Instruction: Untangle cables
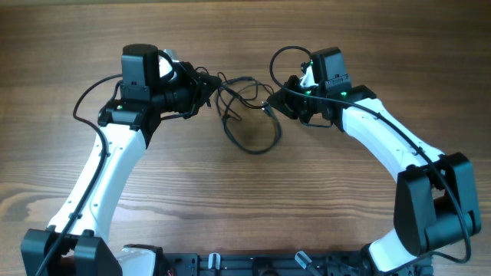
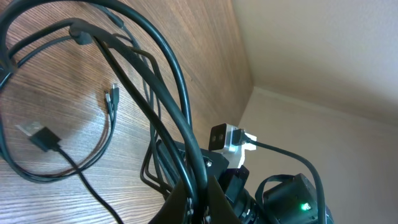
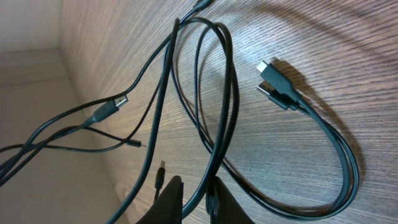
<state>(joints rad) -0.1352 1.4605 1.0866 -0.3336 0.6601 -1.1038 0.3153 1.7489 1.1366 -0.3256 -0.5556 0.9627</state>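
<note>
Nearest me, the loop point(image 1: 257, 144) of the cables point(image 1: 244, 98) lies flat on the tabletop point(image 1: 245, 207), an oval of thin black wire. Just beyond the loop and to its left, my left hand point(image 2: 198, 194) is pressed together on a bundle of strands. They rise out of the pinch and arch away over the wood.

Just beyond the loop and to its right is my right hand point(image 3: 194, 191). Its fingers stand close with a narrow gap, and one strand runs through that gap. I cannot tell whether that strand is truly pinched or only passing between.

Between my hands, past the loop's far edge, the cables cross one another in a loose tangle. A flat plug point(image 2: 42, 138) lies on the wood near the loop, with a small plug point(image 2: 112, 96) just past it. From my right wrist I see a dark plug point(image 3: 277, 87) resting on the wood at the end of a doubled strand of the loop.
</note>
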